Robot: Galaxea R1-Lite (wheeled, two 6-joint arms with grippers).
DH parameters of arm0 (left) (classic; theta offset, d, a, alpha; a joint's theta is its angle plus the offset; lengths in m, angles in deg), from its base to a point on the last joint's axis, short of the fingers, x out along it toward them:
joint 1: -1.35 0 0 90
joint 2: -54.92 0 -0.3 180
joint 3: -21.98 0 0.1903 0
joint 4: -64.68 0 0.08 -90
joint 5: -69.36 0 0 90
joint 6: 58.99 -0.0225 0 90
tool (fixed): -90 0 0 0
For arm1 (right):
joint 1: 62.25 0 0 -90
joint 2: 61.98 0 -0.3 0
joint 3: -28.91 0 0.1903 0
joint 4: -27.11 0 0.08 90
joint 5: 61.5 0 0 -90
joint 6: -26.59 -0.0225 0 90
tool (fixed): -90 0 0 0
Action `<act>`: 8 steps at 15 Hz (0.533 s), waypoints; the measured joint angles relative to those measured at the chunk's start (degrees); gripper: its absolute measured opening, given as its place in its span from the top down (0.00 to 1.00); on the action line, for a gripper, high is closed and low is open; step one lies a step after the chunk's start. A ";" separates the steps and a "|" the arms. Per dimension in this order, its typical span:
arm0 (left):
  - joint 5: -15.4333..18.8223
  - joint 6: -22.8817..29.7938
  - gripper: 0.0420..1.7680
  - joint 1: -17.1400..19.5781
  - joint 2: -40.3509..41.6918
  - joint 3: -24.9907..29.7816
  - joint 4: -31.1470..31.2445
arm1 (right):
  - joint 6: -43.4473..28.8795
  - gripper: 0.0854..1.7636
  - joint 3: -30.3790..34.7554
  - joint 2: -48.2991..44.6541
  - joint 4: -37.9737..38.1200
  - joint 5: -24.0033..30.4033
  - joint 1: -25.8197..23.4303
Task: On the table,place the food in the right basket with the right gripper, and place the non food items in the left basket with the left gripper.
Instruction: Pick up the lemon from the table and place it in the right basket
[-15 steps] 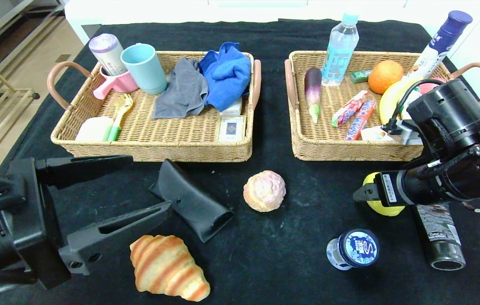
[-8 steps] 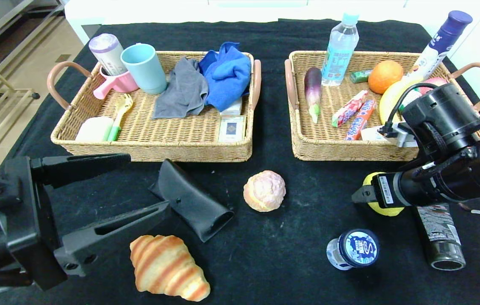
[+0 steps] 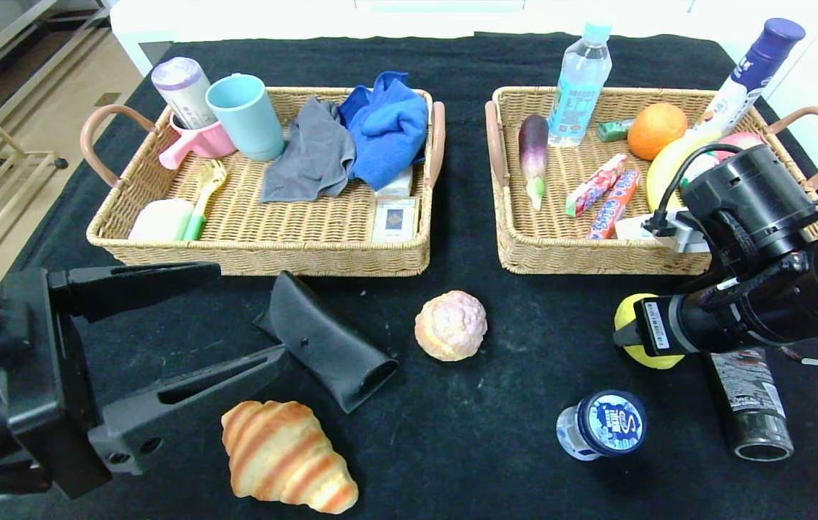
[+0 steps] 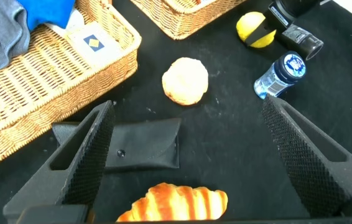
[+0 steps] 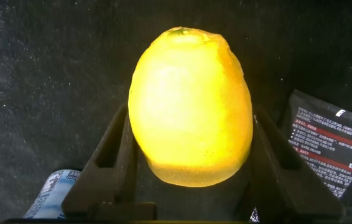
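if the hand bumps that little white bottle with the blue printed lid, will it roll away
Probably not. The small white bottle with the blue printed lid stands upright on the black cloth table, so it would more likely slide or tip over than roll. The cloth may slow it. It looks small and likely light, so a slight nudge from the right hand, now closing around the yellow lemon, might shift it.

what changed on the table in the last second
The right gripper closed its fingers against the lemon, which still sits on the table. The left gripper held still, open, near the glasses case. Everything else stayed put.
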 joint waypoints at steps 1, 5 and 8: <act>0.02 0.00 0.03 0.00 0.00 0.02 0.00 | 0.00 0.43 0.00 0.01 0.02 0.00 0.00; 0.02 0.02 0.03 0.00 0.00 0.05 -0.02 | -0.07 0.43 0.06 0.01 0.07 0.13 -0.02; 0.00 0.02 0.03 0.00 0.00 0.05 -0.02 | -0.07 0.44 0.09 -0.24 0.18 0.22 -0.02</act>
